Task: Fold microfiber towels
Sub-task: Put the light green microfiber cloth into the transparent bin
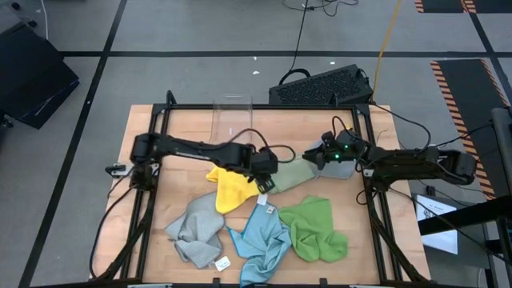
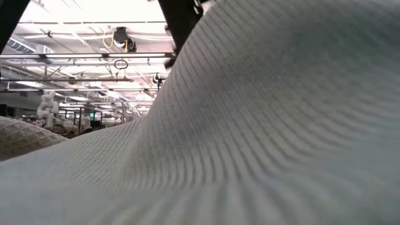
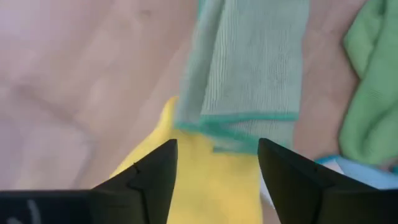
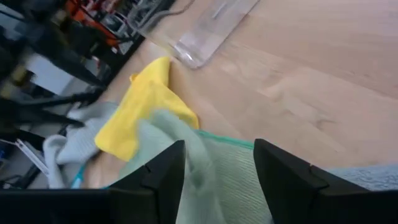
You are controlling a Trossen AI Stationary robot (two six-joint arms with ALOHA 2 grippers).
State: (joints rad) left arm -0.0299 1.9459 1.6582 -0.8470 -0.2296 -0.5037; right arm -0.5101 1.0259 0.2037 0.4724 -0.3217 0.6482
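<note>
The left tool (image 1: pixel 262 181) hangs over the middle of the surface (image 1: pixel 184 120), its fingers (image 3: pixel 149 180) spread apart with nothing between them, just above the spot where the pale green towel (image 1: pixel 292 173) overlaps the yellow towel (image 1: pixel 230 188). The right tool (image 1: pixel 314 154) sits at the opposite end of that same pale green towel, its fingers (image 4: pixel 163 171) likewise parted and empty. Placed one at each end, the two arms look to have been working the cloth as a pair; it now lies flat as a narrow strip with its teal edging showing, so a fold appears to be laid and let go. The rest wait nearer the front edge: a grey towel (image 1: pixel 194 232), the light blue towel (image 1: pixel 262 240) with its white tag (image 1: pixel 262 201), and the bright green towel (image 1: pixel 314 230), all still crumpled. Another grey towel (image 1: pixel 340 168) lies beneath the right arm. The clear bin (image 1: pixel 232 116) stands at the back. In the low view, ribbed pale cloth (image 2: pixel 250 137) fills nearly everything
</note>
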